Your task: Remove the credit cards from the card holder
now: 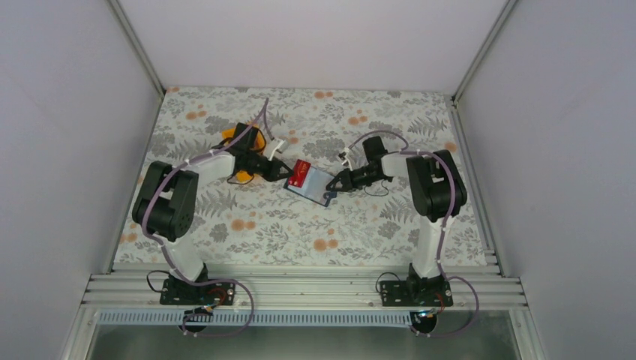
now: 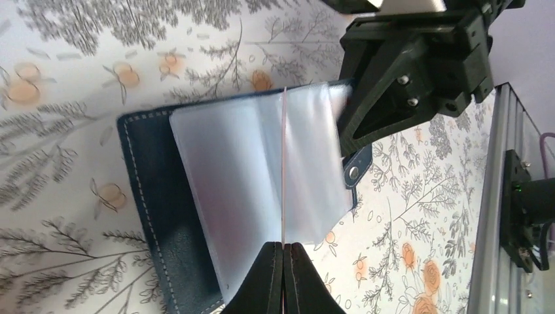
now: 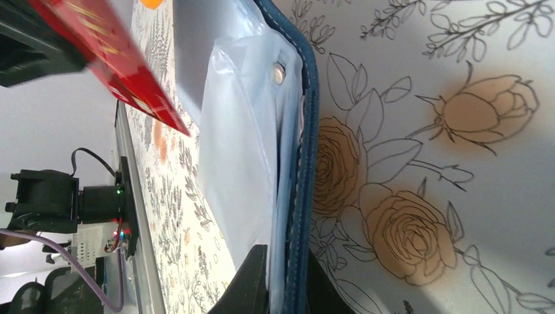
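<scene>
The blue card holder [image 1: 319, 187] lies open mid-table, its clear sleeves [image 2: 255, 163] fanned up. My left gripper [image 1: 289, 174] is shut on a red credit card [image 1: 301, 174] over the holder's left half. In the left wrist view the card [image 2: 284, 163] shows edge-on as a thin line running from the closed gripper [image 2: 284, 247] across the sleeves. My right gripper [image 1: 335, 185] is shut on the holder's right edge, pinching blue cover [image 3: 306, 131] and sleeves together [image 3: 288, 288]. The red card [image 3: 124, 72] shows tilted above the sleeves. Whether its far end sits in a pocket is hidden.
An orange tray [image 1: 247, 141] sits behind the left wrist, partly covered by the arm. The holder's snap tab [image 2: 355, 171] sticks out near the right gripper's finger [image 2: 366, 111]. The metal rail [image 1: 300, 289] runs along the near table edge. Walls enclose three sides.
</scene>
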